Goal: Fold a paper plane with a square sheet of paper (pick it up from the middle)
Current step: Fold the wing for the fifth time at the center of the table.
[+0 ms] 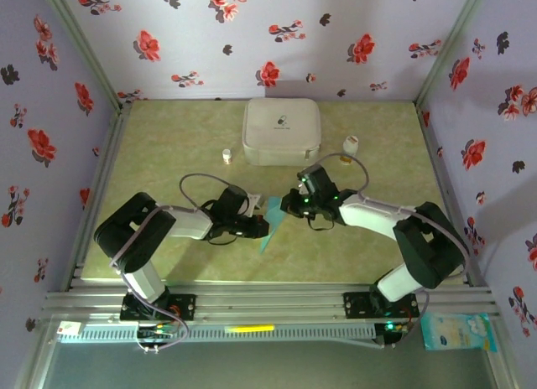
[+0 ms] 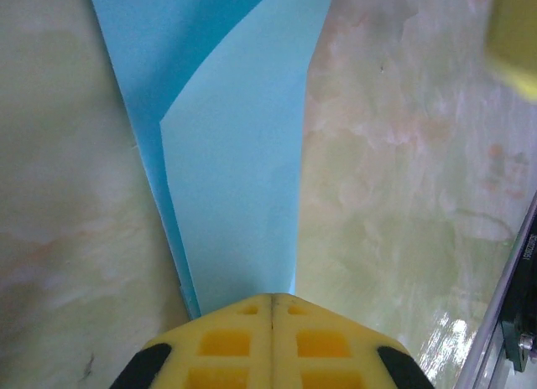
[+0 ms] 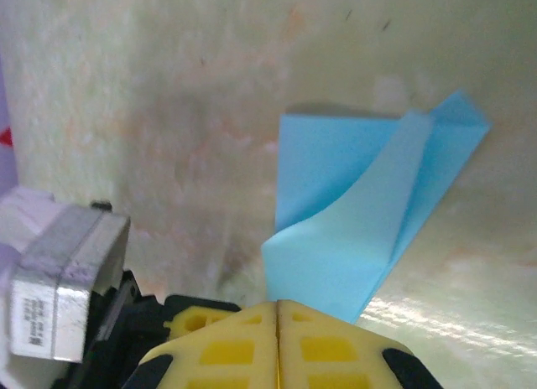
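Observation:
The paper plane [image 1: 270, 234] is light blue-teal paper folded into a narrow pointed shape, held just above the table's middle with its tip toward the near edge. My left gripper [image 1: 262, 225] is shut on it from the left. In the left wrist view the folded layers [image 2: 235, 154] run out from the closed yellow jaws [image 2: 271, 298]. My right gripper [image 1: 289, 206] is shut and empty above the upper end, on the right. In the right wrist view a loose flap curls up from the paper [image 3: 352, 238] beyond the closed jaws [image 3: 278, 303].
A white rounded case [image 1: 281, 131] stands at the back centre, with a small white bottle [image 1: 226, 155] to its left and a small jar [image 1: 351, 143] to its right. The metal rail [image 2: 520, 322] runs along the near table edge. The left arm's wrist housing [image 3: 59, 280] is close beside my right gripper.

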`<action>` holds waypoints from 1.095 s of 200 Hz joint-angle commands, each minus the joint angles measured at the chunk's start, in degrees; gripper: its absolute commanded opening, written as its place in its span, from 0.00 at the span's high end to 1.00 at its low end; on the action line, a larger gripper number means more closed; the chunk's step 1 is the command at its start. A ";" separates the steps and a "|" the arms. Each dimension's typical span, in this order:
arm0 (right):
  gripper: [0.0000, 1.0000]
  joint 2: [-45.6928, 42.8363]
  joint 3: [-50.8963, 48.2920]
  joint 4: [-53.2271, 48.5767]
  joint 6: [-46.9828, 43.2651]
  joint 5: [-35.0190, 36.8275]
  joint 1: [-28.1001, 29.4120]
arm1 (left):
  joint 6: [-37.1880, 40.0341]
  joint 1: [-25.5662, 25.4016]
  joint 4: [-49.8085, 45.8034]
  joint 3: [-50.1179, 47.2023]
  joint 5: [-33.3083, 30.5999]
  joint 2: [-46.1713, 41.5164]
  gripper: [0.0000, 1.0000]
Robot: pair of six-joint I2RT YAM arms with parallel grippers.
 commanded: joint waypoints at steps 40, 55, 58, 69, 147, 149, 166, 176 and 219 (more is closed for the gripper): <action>0.94 8.77 7.40 -2.76 -0.66 4.14 3.90 | 1.55 -0.15 -13.36 -3.10 0.08 2.15 1.00; 0.94 10.41 7.69 -2.18 -0.56 4.21 3.93 | 1.44 -0.11 -13.41 -3.00 -0.11 2.26 1.00; 0.94 10.65 7.57 -1.90 -0.40 4.23 3.97 | 1.32 -0.11 -13.41 -2.94 -0.10 2.29 1.00; 0.94 11.62 7.60 -0.62 0.02 3.84 3.88 | 1.23 -0.11 -13.23 -3.06 -0.12 2.18 1.00; 0.94 14.17 3.31 4.29 1.90 3.96 2.15 | 1.28 -0.11 -13.66 -3.22 -0.28 2.09 1.00; 0.94 14.23 3.12 4.50 1.99 3.89 2.07 | 1.27 -0.11 -13.60 -3.24 -0.23 2.09 1.00; 0.94 14.27 1.76 6.49 2.80 3.30 0.80 | 1.35 -0.11 -13.58 -3.32 -0.47 2.41 1.00; 0.94 14.31 1.28 7.22 3.01 3.11 0.01 | 1.45 -0.11 -13.58 -3.22 -0.45 2.90 1.00; 0.93 14.00 0.14 8.91 3.60 2.91 -3.77 | 1.22 -0.13 -13.32 -3.57 -0.41 3.71 1.00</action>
